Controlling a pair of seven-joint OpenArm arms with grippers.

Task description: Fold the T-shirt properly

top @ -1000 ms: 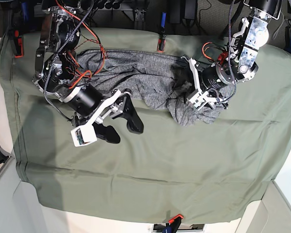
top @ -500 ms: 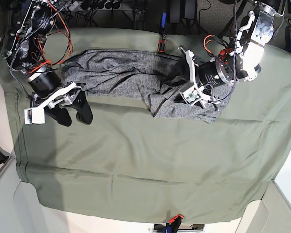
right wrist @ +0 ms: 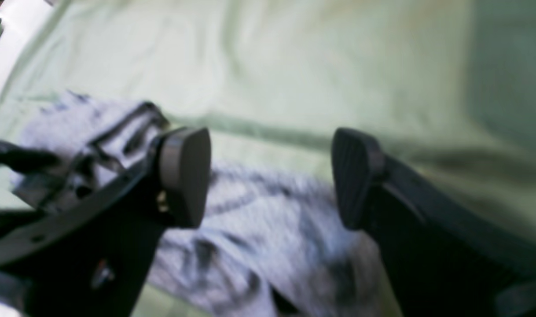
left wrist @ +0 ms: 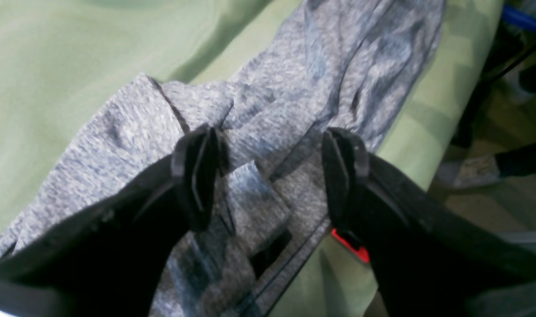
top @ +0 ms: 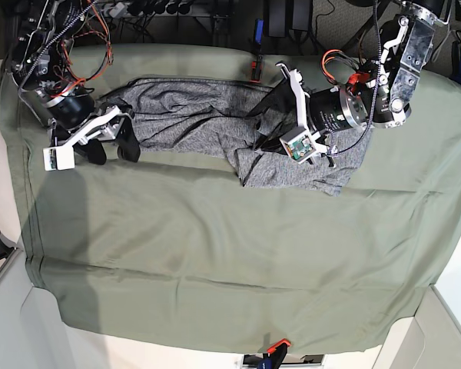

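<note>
Base view: we see the T-shirt (top: 207,119) lying bunched along the far side of the table cloth (top: 230,254). The left gripper (left wrist: 268,176) and right gripper (right wrist: 270,176) are both spread above it, holding nothing.

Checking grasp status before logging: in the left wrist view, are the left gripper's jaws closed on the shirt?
No, the left gripper stands open, its pads apart with the T-shirt lying between and beneath them.
</note>
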